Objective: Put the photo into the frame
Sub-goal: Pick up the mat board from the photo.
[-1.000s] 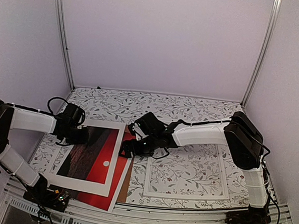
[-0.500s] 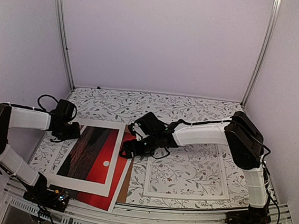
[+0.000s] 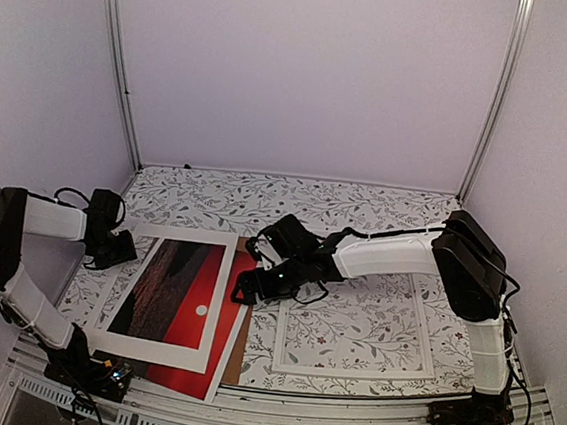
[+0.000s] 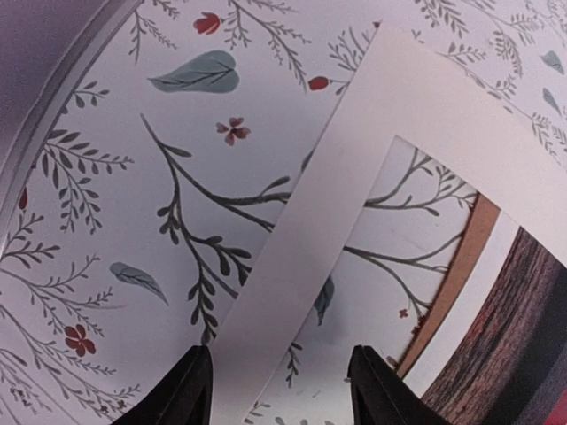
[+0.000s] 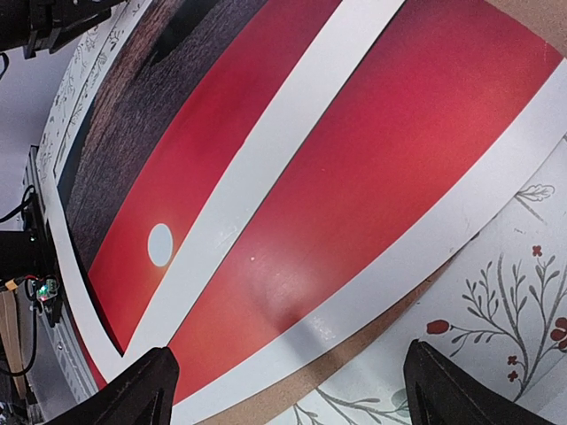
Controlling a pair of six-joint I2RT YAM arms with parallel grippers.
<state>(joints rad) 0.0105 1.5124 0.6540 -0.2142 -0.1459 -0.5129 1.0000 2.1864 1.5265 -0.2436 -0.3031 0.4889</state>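
Tabletop (image 3: 364, 210), left fingers (image 4: 190, 394) parted over mat (image 4: 301, 230), right fingers (image 5: 146, 394) parted over photo (image 5: 425, 150), frame (image 3: 349, 371) overhead-only

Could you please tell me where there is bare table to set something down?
Bare: the far strip of table behind the window mat and the frame. Crowded: the near half, with mat, photo, backing board and frame.

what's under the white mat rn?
Through the mat window: the photo, which also sticks out right and near, over a brown board. Far-left corner shows bare tablecloth. What lies under the mat's borders is covered.
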